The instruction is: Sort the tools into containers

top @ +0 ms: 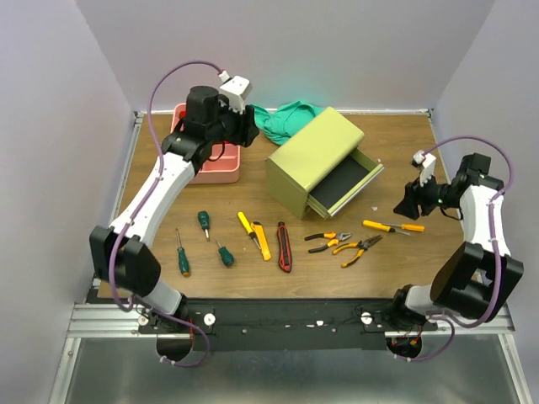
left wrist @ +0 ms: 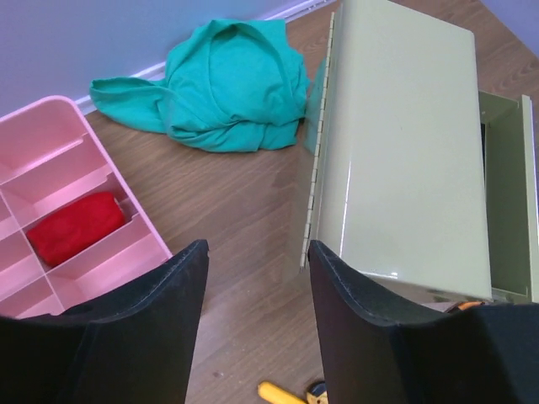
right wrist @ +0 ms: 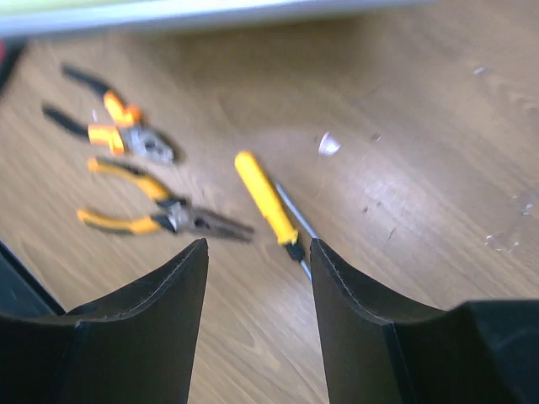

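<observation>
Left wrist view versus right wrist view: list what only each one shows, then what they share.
Only the left wrist view shows the pink tray with a red item in one compartment and the green cloth.

Only the right wrist view shows two pliers and a yellow screwdriver, lying apart on the wood. A blurred pale strip along its top edge is the edge of the chest.

Both show the wooden table, the chest and their own gripper: the left gripper and the right gripper are each open, with nothing between the fingers.
</observation>
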Controlling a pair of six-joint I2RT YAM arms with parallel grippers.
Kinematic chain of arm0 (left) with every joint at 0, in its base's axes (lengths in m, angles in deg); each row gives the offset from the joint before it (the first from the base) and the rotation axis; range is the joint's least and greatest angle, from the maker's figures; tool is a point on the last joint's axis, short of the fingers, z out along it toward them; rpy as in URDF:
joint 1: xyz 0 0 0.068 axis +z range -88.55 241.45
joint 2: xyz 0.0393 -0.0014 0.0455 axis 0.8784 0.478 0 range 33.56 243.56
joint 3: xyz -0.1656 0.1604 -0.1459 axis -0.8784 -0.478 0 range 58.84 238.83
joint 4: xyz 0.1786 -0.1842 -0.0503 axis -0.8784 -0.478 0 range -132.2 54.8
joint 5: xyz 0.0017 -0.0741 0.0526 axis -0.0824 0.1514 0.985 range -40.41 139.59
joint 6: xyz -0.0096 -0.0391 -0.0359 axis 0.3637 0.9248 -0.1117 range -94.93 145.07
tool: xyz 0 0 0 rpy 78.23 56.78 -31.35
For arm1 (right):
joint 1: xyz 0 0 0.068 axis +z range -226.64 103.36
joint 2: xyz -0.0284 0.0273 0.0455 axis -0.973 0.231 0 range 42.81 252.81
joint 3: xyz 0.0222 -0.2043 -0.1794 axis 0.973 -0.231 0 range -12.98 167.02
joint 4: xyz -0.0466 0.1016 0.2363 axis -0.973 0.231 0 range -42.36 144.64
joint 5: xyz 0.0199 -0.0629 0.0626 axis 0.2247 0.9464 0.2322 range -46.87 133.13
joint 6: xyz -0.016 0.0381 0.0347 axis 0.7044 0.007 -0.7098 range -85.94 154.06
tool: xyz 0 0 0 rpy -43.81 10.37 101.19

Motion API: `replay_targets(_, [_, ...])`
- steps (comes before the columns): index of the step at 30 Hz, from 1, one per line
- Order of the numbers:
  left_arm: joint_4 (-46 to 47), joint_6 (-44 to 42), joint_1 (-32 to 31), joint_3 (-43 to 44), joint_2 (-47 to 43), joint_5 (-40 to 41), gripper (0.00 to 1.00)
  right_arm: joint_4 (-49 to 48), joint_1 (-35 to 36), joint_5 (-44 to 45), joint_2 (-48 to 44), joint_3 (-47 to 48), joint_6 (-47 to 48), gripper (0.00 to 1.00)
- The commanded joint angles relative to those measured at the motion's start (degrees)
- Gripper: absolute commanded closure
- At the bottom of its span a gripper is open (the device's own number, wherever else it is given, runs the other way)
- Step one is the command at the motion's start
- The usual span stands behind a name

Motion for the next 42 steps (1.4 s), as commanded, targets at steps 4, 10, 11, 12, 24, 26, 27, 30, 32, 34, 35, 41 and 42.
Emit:
replay_targets(4, [3.0, -0.3, 0.1, -10.4, -8.6, 3.9, 0.39, 7.5, 0.5, 7.0, 5.1, 2.3, 27.9, 0.39])
replay_targets(10, [2.1, 0.0, 1.4, -13.3, -10.3, 4.4, 0.39, -7.2, 6.2, 11.7, 2.2, -7.2, 31.0, 0.29])
replay_targets(11, [2.0, -0.2, 1.6, -13.4, -10.3, 4.5, 0.39, -8.6, 7.2, 12.3, 2.2, -9.2, 30.9, 0.29])
replay_targets(12, [2.0, -0.5, 1.8, -13.3, -10.3, 4.7, 0.39, -10.7, 8.0, 12.6, 2.3, -10.1, 31.0, 0.29])
replay_targets(24, [2.5, -0.5, 6.0, -15.6, -9.9, 4.5, 0.39, -18.4, 13.6, 14.6, 6.3, -14.1, 25.5, 0.31])
replay_targets(26, [2.2, -0.8, 6.3, -16.0, -10.0, 4.5, 0.39, -18.7, 14.3, 14.7, 7.6, -13.9, 25.8, 0.32])
replay_targets(27, [2.2, -1.0, 6.4, -16.2, -9.9, 4.9, 0.39, -18.9, 14.5, 14.4, 8.0, -13.8, 25.8, 0.32])
replay_targets(30, [2.1, -1.4, 6.6, -16.8, -9.8, 5.3, 0.39, -19.3, 15.4, 14.0, 9.3, -13.6, 25.8, 0.32])
replay_targets(32, [2.1, -0.9, 6.8, -16.9, -9.7, 6.8, 0.39, -19.6, 16.3, 14.3, 10.3, -13.7, 26.1, 0.32])
replay_targets(34, [2.1, -1.3, 7.0, -16.6, -9.5, 7.1, 0.39, -20.3, 17.0, 14.7, 10.9, -13.6, 25.9, 0.34])
replay_targets(35, [2.2, -1.4, 7.2, -16.5, -9.5, 7.1, 0.39, -20.6, 17.1, 15.0, 11.4, -13.0, 25.3, 0.34])
replay_targets(41, [2.6, -1.4, 7.4, -16.8, -9.3, 6.6, 0.39, -19.8, 18.8, 19.7, 13.1, -13.1, 28.3, 0.37])
replay_targets(42, [2.7, -1.4, 7.4, -16.9, -9.4, 6.4, 0.39, -20.4, 18.9, 19.7, 12.5, -13.9, 28.3, 0.37])
